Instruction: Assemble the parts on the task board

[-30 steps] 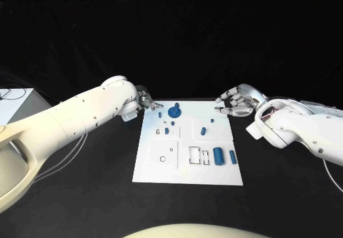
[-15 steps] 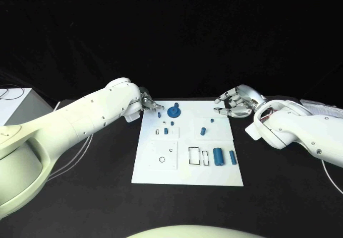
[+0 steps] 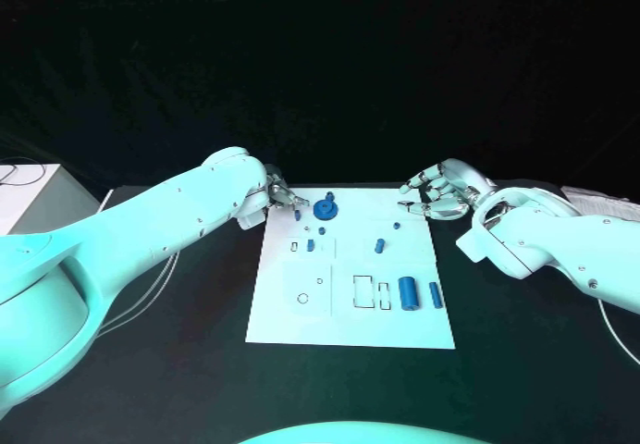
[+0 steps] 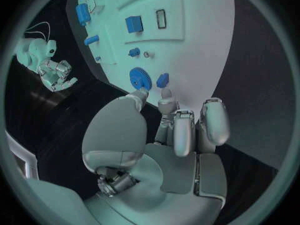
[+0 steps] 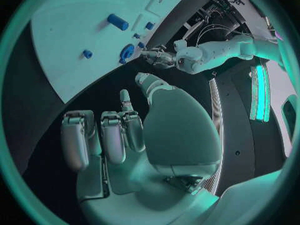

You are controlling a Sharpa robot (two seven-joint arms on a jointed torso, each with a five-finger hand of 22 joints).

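The white rectangular task board (image 3: 350, 277) is lying flat in the middle of the black table (image 3: 160, 370). The left hand (image 3: 272, 195) is hovering at the board's far left corner, silver fingers loosely apart with nothing between them — fingertips (image 4: 164, 92) sitting just beside a round blue disc part (image 3: 325, 210) and a small blue piece (image 4: 162, 79) near the far edge, not touching either as far as the left wrist view is showing. The right hand (image 3: 436, 192) is hanging over the far right corner of the board, fingers curled partway but spread and gripping nothing; in the right wrist view its fingers (image 5: 103, 135) are sitting over bare black table just off the board's edge.

On the board: the blue disc is standing near the far edge, left of centre. A small blue peg (image 3: 311, 245) is sitting in the raised left panel, beside a small rectangular slot. A short blue oblong piece (image 3: 379, 245) is lying right of centre, with a tiny blue piece (image 3: 396, 223) just beyond it. Nearer, on the right — a thick blue cylinder (image 3: 407, 292) and a thinner blue bar (image 3: 435, 294) are lying side by side, just beside rectangular cut-outs (image 3: 363, 289). A white box (image 3: 24, 190) is sitting at the table's far left.
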